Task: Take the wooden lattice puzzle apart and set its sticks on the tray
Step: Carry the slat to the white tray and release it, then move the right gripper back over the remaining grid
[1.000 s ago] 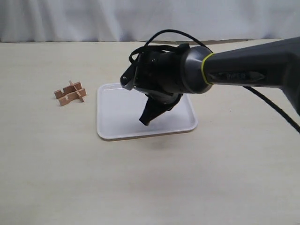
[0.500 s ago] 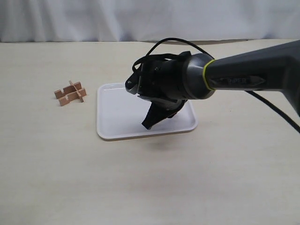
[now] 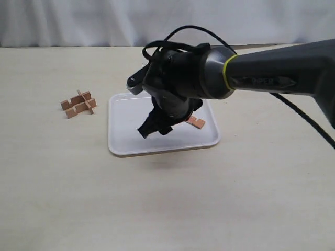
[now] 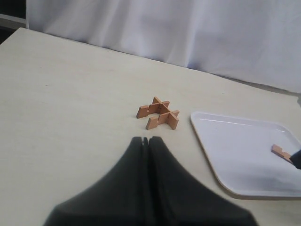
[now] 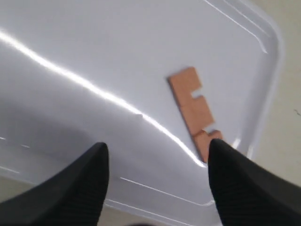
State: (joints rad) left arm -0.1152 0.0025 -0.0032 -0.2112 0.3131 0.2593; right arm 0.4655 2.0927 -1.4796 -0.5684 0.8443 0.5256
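The wooden lattice puzzle (image 3: pixel 78 103) (image 4: pixel 158 114) stands on the table left of the white tray (image 3: pixel 125 141) (image 4: pixel 244 160) (image 5: pixel 94 47). One notched stick (image 3: pixel 196 122) (image 5: pixel 192 109) (image 4: pixel 282 152) lies flat on the tray near its right side. My right gripper (image 3: pixel 152 128) (image 5: pixel 157 150) hovers open over the tray, nothing between its fingers, the stick just beside one fingertip (image 5: pixel 221 150). My left gripper (image 4: pixel 146 140) is shut and empty, short of the puzzle; it does not show in the exterior view.
The right arm (image 3: pixel 272 78) reaches in from the right across the tray. A black cable (image 3: pixel 309 123) hangs from it. A white curtain (image 3: pixel 157 21) closes the table's far edge.
The right gripper has swung left over the tray and opened. The stick, which the arm hid before, now lies free on the tray's right side. The puzzle has not moved.
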